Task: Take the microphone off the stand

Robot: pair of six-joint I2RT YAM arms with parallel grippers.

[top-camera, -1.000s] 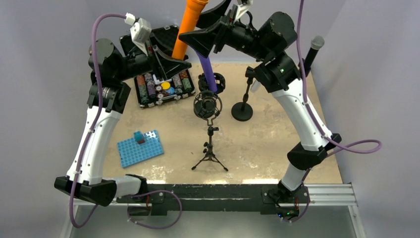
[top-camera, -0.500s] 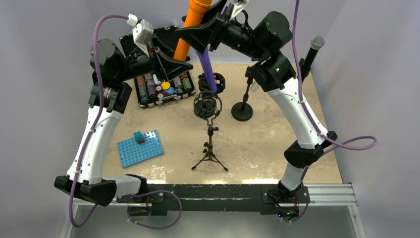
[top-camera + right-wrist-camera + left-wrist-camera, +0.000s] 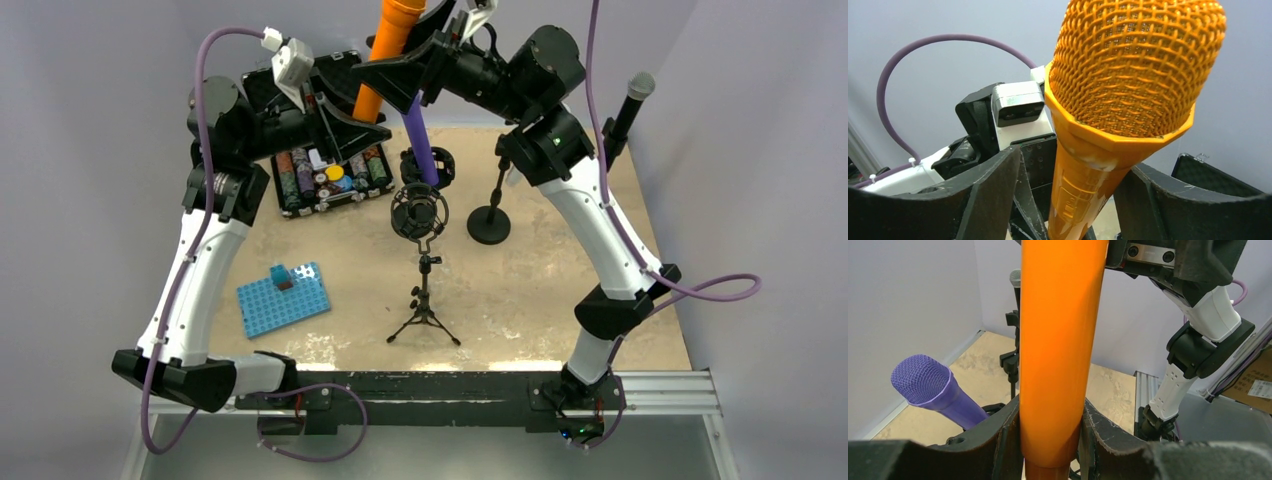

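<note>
My left gripper [image 3: 1050, 415] is clamped on the orange microphone [image 3: 1058, 340], whose handle runs six to twelve o'clock up between my right gripper's [image 3: 1075, 165] parted jaws, gaps showing either side.

Open black case [image 3: 330, 178] w/ rows of poker chips sits on counter [image 3: 560, 260] just below & left of left gripper [image 3: 358, 112], lid up at the back. Blue grid plate [image 3: 290, 300] lies flat well nearer the arm bases than that gripper, off to its left. A couple of small blocks [image 3: 280, 277] stand on its far edge. Purple mic [image 3: 420, 145] slants down from under right gripper [image 3: 420, 50] into a black ring mount [image 3: 428, 166]; in left wrist view its mesh head is left of the gripper. Black mic w/ grey head [image 3: 632, 100] is far right of right gripper, by the wall. Round-base pole [image 3: 489, 224] stands below & right of it; the arm hides whether it carries the black mic.
</note>
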